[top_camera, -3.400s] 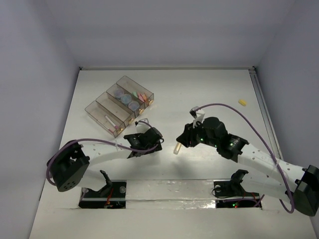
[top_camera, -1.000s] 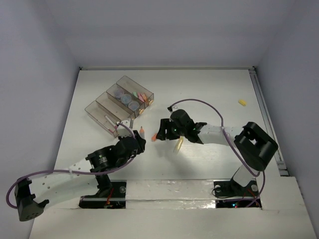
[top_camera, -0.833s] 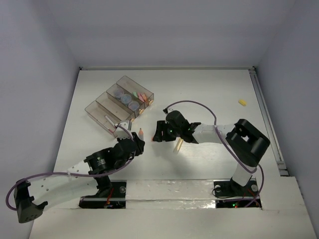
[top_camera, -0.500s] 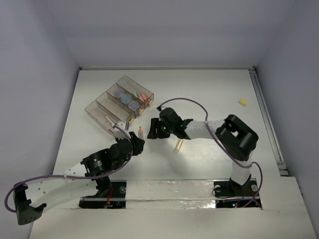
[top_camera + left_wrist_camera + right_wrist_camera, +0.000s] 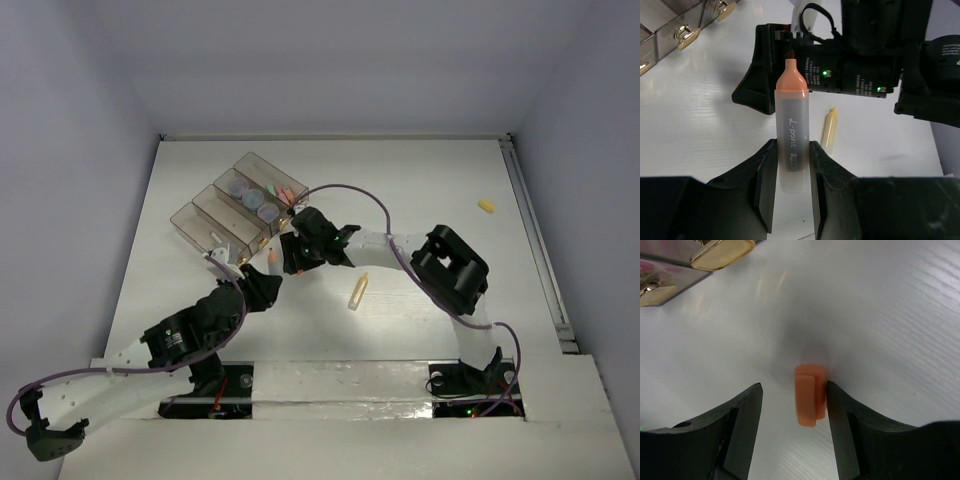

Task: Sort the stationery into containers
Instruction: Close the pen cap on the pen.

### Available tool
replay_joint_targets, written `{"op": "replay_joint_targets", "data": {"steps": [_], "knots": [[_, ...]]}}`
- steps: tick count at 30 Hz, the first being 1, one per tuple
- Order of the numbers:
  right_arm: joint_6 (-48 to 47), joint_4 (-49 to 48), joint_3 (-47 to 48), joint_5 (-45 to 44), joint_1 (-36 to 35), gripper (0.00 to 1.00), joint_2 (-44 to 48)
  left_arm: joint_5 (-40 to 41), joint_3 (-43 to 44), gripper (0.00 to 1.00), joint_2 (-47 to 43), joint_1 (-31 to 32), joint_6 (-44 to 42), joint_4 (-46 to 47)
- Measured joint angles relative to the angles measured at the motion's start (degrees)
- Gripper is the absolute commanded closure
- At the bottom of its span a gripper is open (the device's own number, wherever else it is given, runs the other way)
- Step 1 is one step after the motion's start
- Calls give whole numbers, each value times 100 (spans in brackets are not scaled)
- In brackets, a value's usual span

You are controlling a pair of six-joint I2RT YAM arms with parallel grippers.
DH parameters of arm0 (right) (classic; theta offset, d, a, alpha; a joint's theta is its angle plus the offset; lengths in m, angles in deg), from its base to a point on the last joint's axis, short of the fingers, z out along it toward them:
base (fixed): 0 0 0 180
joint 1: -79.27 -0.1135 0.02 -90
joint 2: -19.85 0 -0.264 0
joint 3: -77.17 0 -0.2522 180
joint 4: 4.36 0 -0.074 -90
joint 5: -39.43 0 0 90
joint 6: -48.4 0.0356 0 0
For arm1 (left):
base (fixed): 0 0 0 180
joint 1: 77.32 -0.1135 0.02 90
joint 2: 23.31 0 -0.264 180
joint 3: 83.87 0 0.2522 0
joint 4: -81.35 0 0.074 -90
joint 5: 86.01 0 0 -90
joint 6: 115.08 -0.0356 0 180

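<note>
Sorting is under way, and the piece in hand is judged to be an orange highlighter [image 5: 792,110]. It is clamped upright between the closed fingers of the left gripper [image 5: 262,285], just off the near end of the containers [image 5: 192,222], in which rolls, pens and coloured sticks are already lodged. The right gripper [image 5: 794,386] is held close opposite with its jaws parted about halfway. A small orange cap [image 5: 809,397] is seen between them, set against one finger with a clear gap to the other, so it is not judged to be pinched. It rests on the bench [image 5: 420,180]. A yellow stick [image 5: 358,291] is seen lying on the bench just beyond both grippers. The highlighter's bare tip suggests that capping is intended. For that, the cap must be gripped firmly and lined up with the tip before the highlighter is carried to a compartment.
</note>
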Motion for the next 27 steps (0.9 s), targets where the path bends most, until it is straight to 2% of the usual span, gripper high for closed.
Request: {"op": "replay_joint_targets", "data": {"steps": [6, 8, 21, 23, 27], "knots": [[-273, 428, 459, -402, -118, 44, -227, 66, 0, 100, -114, 0, 0, -55], [-330, 555, 557, -503, -160, 49, -273, 72, 0, 100, -151, 0, 0, -94], [-562, 750, 675, -839, -221, 52, -337, 76, 0, 100, -343, 0, 4, -144], [-634, 774, 675, -944, -232, 55, -337, 79, 0, 100, -343, 0, 7, -151], [-798, 837, 691, -1204, -286, 54, -352, 85, 0, 100, -369, 0, 7, -210]]}}
